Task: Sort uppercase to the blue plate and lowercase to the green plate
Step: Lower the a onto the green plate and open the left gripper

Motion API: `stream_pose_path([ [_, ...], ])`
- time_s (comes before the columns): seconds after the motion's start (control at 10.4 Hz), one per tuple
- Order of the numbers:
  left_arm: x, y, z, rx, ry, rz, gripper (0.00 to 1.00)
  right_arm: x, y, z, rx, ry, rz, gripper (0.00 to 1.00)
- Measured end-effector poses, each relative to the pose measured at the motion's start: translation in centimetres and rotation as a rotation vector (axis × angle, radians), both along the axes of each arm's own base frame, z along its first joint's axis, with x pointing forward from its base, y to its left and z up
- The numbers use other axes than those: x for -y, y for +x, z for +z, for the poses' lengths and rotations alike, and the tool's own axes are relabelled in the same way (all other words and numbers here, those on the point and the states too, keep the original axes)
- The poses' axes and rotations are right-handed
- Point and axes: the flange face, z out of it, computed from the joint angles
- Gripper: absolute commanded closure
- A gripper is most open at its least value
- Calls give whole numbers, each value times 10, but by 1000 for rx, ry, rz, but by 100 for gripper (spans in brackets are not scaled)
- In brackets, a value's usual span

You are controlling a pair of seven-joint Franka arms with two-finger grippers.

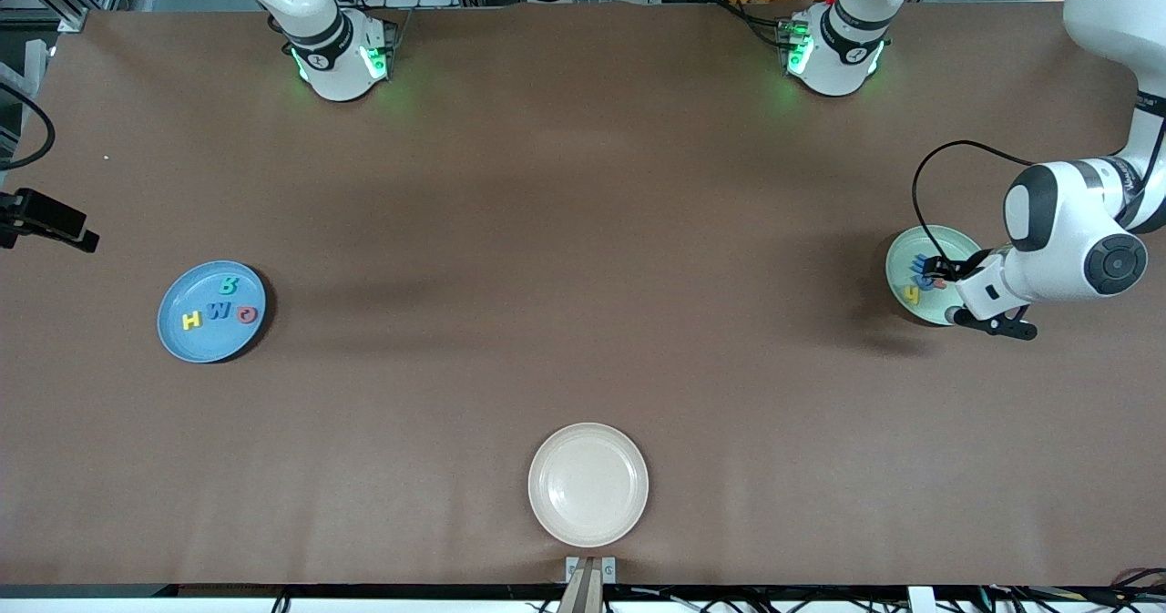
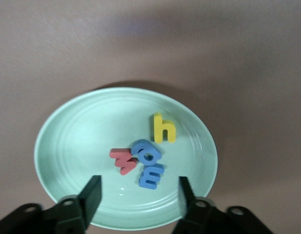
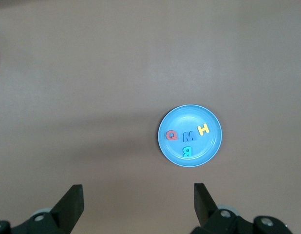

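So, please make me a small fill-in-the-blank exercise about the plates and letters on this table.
1. The yellow h lies in the ____ plate.
2. The blue plate holds ____ letters.
3. The cream-white plate holds ____ letters.
4. The left claw, over the green plate, is ____.

Missing words: green; four; no; open

**Layout of plates and letters**

The blue plate (image 1: 211, 311) lay toward the right arm's end, holding H (image 1: 191, 321), W (image 1: 219, 311), Q (image 1: 246, 313) and R (image 1: 230, 285). The green plate (image 1: 906, 262) lay toward the left arm's end, holding h (image 2: 163, 128), w (image 2: 122, 160), a (image 2: 147, 153) and m (image 2: 151, 176); a overlapped w and m. The third plate (image 1: 588, 485) lay between them, nearest the camera.
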Motion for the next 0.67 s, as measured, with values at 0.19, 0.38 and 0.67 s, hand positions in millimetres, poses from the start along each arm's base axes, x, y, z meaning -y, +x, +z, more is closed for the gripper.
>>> stream_pose_path([
  [0.19, 3, 17, 32, 18, 9, -5, 0, -2, 0, 0, 0, 1, 3, 0],
  [0.38, 11, 42, 90, 38, 23, -17, 0, -2, 0, 0, -1, 1, 4, 0],
  [0.67, 49, 69, 172, 114, 34, -67, 0, -3, 0, 0, 0, 1, 5, 0],
])
